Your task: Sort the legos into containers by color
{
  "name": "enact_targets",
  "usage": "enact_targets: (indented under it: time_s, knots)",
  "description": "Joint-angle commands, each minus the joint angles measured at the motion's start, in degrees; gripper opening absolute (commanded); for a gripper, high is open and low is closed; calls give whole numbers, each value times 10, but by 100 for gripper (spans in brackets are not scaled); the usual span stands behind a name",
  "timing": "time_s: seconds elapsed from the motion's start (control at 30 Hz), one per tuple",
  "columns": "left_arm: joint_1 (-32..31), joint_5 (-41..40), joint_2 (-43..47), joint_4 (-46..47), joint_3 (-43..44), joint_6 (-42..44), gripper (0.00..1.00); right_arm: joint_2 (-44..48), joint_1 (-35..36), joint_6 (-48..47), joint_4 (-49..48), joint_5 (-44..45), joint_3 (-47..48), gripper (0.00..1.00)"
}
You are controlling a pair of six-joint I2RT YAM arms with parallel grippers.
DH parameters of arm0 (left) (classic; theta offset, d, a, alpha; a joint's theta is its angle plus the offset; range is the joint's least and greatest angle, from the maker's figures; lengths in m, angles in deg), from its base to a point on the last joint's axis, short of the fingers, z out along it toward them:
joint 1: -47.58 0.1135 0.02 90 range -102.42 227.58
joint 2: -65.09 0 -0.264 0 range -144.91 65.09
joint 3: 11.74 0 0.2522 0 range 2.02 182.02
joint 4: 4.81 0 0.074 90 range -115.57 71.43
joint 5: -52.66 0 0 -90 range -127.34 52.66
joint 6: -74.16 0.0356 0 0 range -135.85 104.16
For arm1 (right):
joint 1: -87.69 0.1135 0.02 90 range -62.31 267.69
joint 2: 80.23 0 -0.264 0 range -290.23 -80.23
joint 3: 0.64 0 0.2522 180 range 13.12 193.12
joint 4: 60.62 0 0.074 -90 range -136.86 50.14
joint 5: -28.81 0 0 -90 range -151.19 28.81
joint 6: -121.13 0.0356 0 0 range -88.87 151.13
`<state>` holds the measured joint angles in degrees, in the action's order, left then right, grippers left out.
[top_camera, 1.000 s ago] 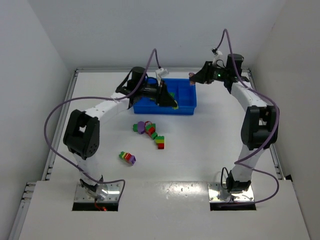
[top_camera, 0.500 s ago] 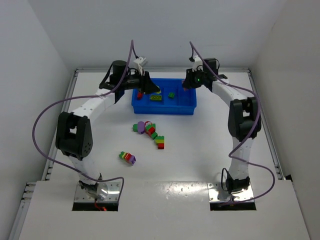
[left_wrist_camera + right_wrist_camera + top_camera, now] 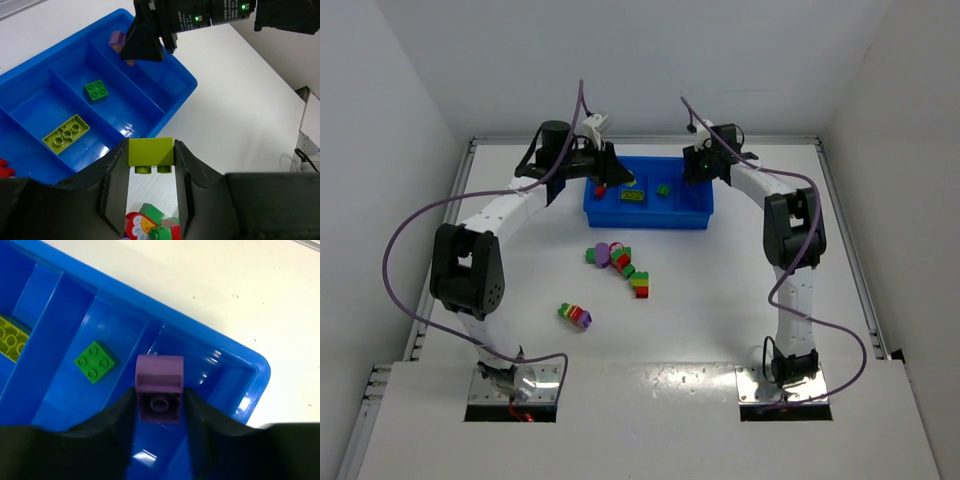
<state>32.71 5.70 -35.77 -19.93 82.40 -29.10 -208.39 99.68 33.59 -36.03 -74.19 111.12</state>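
The blue tray [image 3: 650, 216] lies at the back middle with four compartments [image 3: 60, 100]. In it lie a red brick [image 3: 600, 188], a flat yellow-green brick [image 3: 66, 132] and a green brick [image 3: 97, 91]. My left gripper [image 3: 151, 157] is shut on a yellow-green brick [image 3: 151, 151] and holds it in the air by the tray's left part [image 3: 616, 177]. My right gripper [image 3: 160, 400] is opening around a purple brick [image 3: 160, 385] above the tray's rightmost compartment [image 3: 691, 170]. The green brick [image 3: 95, 361] lies one compartment to its left.
A pile of mixed red, green and purple bricks [image 3: 618, 259] lies on the table in front of the tray, with a red-and-green stack [image 3: 641, 284] at its end. A separate multicolour stack [image 3: 575, 316] lies nearer the left arm. White walls enclose the table.
My right gripper has come down over the tray's rightmost compartment. My left gripper has drawn back from the tray's middle to its left part.
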Motion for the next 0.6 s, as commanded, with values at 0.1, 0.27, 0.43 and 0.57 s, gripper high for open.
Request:
enact_targets:
  time_s: [0.1,0.27,0.43,0.57]
  knots:
    - [5,-19,27,0,3,21,7,-8,15,-13,-29,33,40,64]
    - [-1,-102,1,6,9,40,9,44,15,-13,-29,39,28,70]
    - [-22,-215,-79,1,57,78,9,145,15,-13,-18,28,-24,70]
    - [-32,-265,-151,-11,132,83,9,236,2,-13,1,28,-77,70]
